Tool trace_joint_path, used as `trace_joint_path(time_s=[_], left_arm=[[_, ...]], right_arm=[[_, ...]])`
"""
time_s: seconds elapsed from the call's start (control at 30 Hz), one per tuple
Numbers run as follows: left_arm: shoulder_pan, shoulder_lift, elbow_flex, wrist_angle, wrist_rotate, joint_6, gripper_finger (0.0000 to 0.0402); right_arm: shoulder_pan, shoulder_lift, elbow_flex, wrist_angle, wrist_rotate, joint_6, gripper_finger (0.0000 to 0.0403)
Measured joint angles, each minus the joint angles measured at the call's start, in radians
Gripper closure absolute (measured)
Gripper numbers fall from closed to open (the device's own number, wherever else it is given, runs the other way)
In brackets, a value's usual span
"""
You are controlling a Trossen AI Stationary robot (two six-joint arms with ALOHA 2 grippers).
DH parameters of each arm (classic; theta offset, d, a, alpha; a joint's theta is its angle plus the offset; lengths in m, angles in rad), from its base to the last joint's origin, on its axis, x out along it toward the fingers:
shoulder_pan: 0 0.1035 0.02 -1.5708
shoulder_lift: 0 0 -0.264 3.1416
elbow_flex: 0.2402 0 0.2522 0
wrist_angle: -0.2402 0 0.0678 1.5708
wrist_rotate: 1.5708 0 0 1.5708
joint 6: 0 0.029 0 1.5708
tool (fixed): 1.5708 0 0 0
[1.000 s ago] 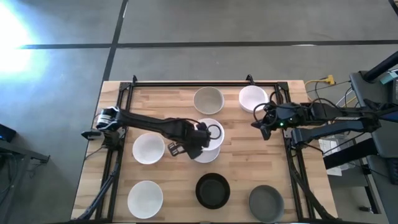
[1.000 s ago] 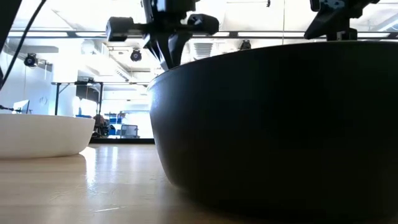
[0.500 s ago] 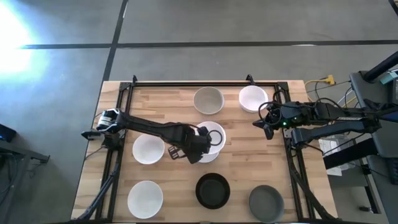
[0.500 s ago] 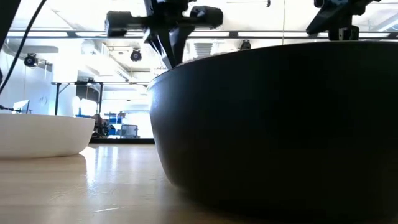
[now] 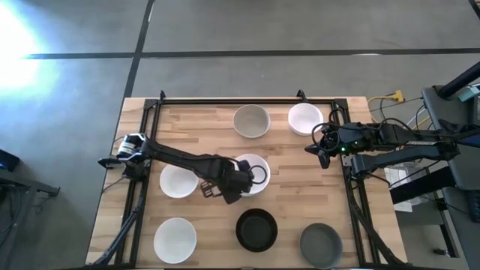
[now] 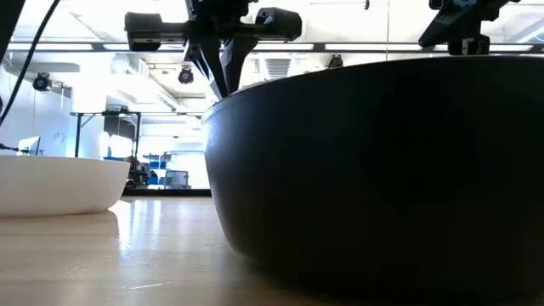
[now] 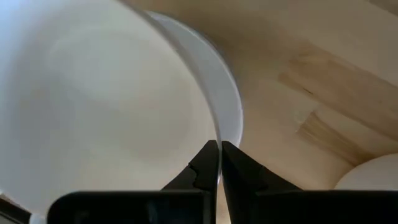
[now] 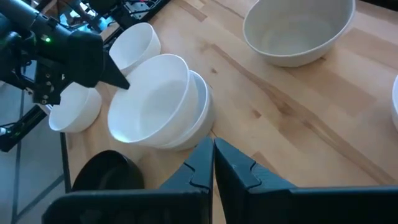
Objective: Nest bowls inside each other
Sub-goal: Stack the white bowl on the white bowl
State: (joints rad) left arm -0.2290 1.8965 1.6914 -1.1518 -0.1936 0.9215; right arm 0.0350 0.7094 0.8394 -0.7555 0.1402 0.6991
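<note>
**Eng1:** Fingers of the left gripper are pinched on the rim of a white bowl at frame centre in the high view. Left wrist view shows the rim clamped edge-on between the two tips.

**Eng2:** Position versus the target?

**Eng1:** Held bowl sits tilted in a second white bowl directly beneath it, not yet seated flat. Looks like it needs lowering and levelling before release.

**Eng2:** Right side?

**Eng1:** Right gripper is closed with nothing in it, parked at the table's right edge below the upper-right white bowl. Left arm is clearly nearer the stack.
</note>
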Motion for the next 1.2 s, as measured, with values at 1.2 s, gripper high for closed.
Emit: trace_joint_path(time_s=[1.2], left_arm=[[0.008, 0.06, -0.1, 0.078, 0.003, 0.002, 0.0401]], right_arm=[[0.007, 0.0, 0.0, 0.005, -0.001, 0.027, 0.0394]])
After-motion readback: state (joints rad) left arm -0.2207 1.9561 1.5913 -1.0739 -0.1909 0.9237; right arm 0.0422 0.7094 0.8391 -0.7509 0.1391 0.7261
